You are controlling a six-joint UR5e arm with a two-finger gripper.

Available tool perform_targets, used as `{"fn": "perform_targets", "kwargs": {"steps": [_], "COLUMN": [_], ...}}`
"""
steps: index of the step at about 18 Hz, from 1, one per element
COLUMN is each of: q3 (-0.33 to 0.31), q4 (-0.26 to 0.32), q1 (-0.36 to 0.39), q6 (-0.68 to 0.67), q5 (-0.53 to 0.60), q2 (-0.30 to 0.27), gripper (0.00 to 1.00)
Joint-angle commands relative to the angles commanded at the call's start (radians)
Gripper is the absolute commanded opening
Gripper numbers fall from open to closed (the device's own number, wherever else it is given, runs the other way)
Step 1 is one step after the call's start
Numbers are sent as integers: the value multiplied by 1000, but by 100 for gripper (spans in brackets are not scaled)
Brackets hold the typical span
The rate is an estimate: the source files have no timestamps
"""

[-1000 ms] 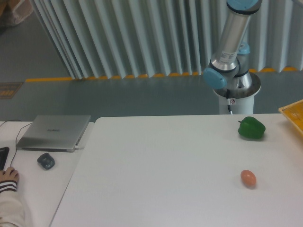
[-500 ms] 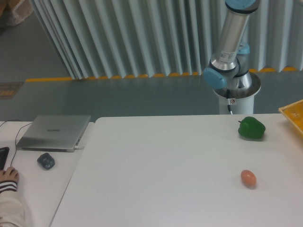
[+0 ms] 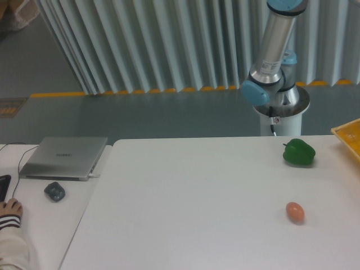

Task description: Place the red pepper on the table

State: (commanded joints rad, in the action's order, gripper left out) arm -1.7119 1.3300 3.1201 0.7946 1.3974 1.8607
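Observation:
The red pepper is out of view. The white table [image 3: 185, 197] fills the lower middle and right of the camera view. Behind its far right edge rises the robot arm [image 3: 275, 50], whose silver tube runs up out of the top of the frame. The gripper itself is not in view.
A green bell pepper [image 3: 298, 152] lies near the table's far right. An orange-brown egg-shaped object [image 3: 295, 212] sits in front of it. A yellow tray corner [image 3: 350, 135] pokes in at the right edge. On the left desk are a silver laptop [image 3: 64, 157], a dark mouse [image 3: 54, 191] and a person's hand [image 3: 10, 211].
The arm's upper tube has shifted very slightly; nothing on the table has moved.

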Motion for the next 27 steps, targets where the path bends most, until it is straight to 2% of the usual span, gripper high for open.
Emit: {"fn": "perform_targets", "kwargs": {"steps": [2,6,9,13,17,19,22,24,27], "q3": [2,12,14,14,17,14,3,-26,-29], "q4": [-2,0,-2,-38,-49,-75,-68,-67,-55], "q1": [2,0,3,2,-6,-8,-9,-27,-41], "q6": [11,9,11,11,6,3,5,5,-2], "q5": [0,-5,-11,-11,-11,-6,2,11,32], "q2": [-2,-3,-3,3,0,3,12,17,11], "gripper": [87,69,67,67,100,100,100,100,100]}}
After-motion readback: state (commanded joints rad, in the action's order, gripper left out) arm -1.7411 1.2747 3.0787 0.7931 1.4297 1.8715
